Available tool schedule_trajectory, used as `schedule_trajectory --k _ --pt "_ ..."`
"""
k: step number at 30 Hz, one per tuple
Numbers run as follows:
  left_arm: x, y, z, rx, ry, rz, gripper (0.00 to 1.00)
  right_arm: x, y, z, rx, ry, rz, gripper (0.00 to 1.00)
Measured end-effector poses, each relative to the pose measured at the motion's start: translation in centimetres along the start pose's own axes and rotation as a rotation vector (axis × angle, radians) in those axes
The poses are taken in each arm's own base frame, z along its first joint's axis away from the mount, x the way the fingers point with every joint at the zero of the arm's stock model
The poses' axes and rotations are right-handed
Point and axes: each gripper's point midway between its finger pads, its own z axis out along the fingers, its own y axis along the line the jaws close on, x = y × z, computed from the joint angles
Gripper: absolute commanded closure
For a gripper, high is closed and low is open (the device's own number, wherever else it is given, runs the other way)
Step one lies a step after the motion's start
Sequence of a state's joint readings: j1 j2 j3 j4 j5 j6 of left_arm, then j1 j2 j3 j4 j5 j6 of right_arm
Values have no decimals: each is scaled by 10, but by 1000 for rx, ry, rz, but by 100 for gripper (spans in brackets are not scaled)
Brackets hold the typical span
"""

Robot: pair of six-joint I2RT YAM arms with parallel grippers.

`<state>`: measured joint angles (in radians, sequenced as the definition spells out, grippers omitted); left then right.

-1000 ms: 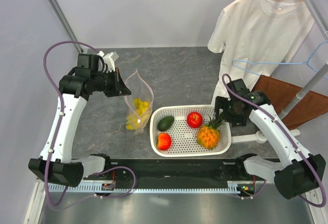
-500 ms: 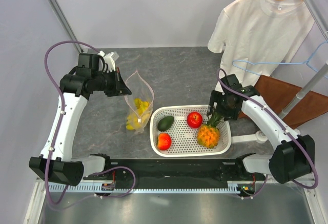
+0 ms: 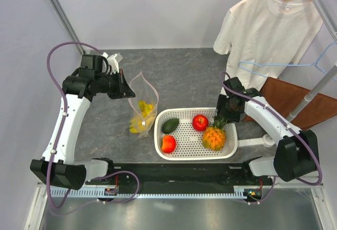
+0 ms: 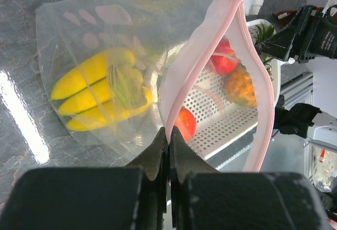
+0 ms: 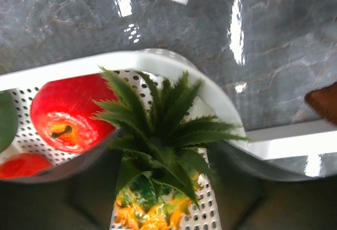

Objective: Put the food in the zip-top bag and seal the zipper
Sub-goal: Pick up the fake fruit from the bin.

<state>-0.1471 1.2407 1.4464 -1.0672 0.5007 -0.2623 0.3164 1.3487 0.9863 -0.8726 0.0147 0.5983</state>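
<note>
In the near part of the white basket (image 3: 196, 158) lie the red-orange fruit (image 3: 168, 144), by the left wall, and the pineapple (image 3: 214, 138), toward the right wall with its green crown pointing at the far rim. Behind them in the basket sit the avocado (image 3: 170, 126) and the red apple (image 3: 199, 122).

The change is at the basket's far right corner. A second ago the right gripper (image 3: 223, 115) hung outside the basket's right wall with its fingers wide. It has now swung in over the rim, and the fingers have narrowed to stand either side of the crown. The wrist view shows them spread with leaves between them, not yet clamped. In my judgement the pick of the pineapple is starting, and the crown looks like a thin, springy handle for it.

Just beyond the basket's left wall stands the zip-top bag (image 3: 141, 101), with the banana bunch (image 3: 141, 117) already inside. Farther left of the basket, the left gripper (image 3: 122, 85) has not moved. Its fingers are pressed together on one side of the zipper (image 4: 192, 67), holding the mouth gaping toward the basket. One fruit is bagged, four remain, and sealing is still to come.
</note>
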Motion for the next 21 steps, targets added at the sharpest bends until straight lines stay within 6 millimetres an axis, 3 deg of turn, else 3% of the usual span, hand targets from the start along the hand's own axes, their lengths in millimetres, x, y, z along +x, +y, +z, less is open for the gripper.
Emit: schedule_trajectory --k 1,3,4,7,13,21 --pt "0 0 0 0 1 -1 98 -1 0 1 0 -2 -6 56" --pt "0 0 1 0 1 -1 98 -3 1 1 -2 -6 -17 66" --pt "0 0 1 0 1 -2 98 -5 2 -2 -9 -8 -21 79" --pt "0 0 1 -1 2 -3 98 -8 7 -7 -29 -9 -38 100" --pt "0 0 1 1 4 -4 98 -28 27 -39 -115 -78 -81 100" --pt "5 3 6 3 21 -21 98 -58 81 -128 -405 -288 -187 100"
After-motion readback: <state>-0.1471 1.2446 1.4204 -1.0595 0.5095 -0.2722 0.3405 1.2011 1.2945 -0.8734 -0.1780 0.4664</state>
